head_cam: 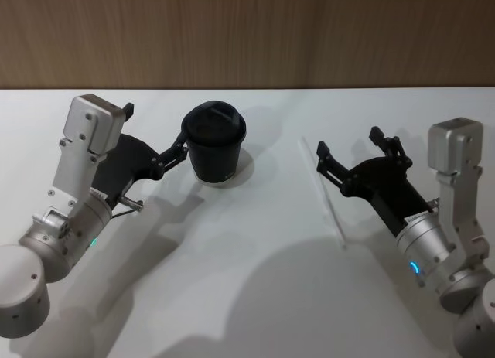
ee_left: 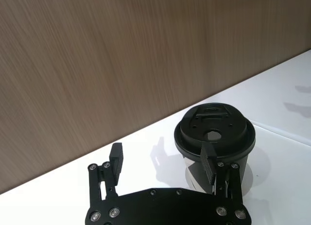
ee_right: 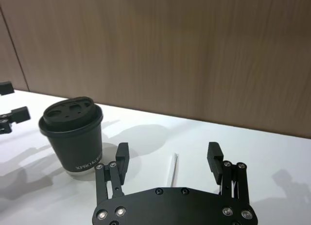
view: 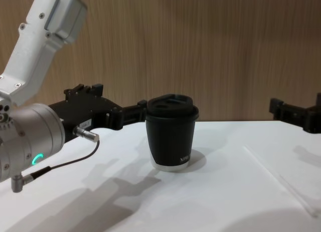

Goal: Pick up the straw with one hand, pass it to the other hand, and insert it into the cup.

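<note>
— On the white bench (head_cam: 255, 296), head view first: where does the straw (head_cam: 334, 219) lie?
— Flat, right of centre, running from the upper middle toward the lower right. The right gripper (head_cam: 349, 141) is just beside its upper end, jaws spread wide and holding nothing. The cup (head_cam: 216, 141) stands upright at upper centre. The left gripper (head_cam: 157, 127), also wide open and empty, has one fingertip at the cup's side.
— Left wrist view?
— The left gripper (ee_left: 161, 154) is spread wide, with one finger in front of the wall of the cup (ee_left: 214, 132). Whether they touch cannot be told.
— Right wrist view?
— The straw (ee_right: 173, 169) lies on the bench between the open fingers of the right gripper (ee_right: 168, 152), untouched. The cup (ee_right: 73, 132) stands well apart from it.
— Chest view?
— The cup (view: 170, 137) is at centre and the left gripper (view: 113, 101) reaches it from the left. The right gripper (view: 297, 107) is at the right edge, above the straw (view: 281, 179).
</note>
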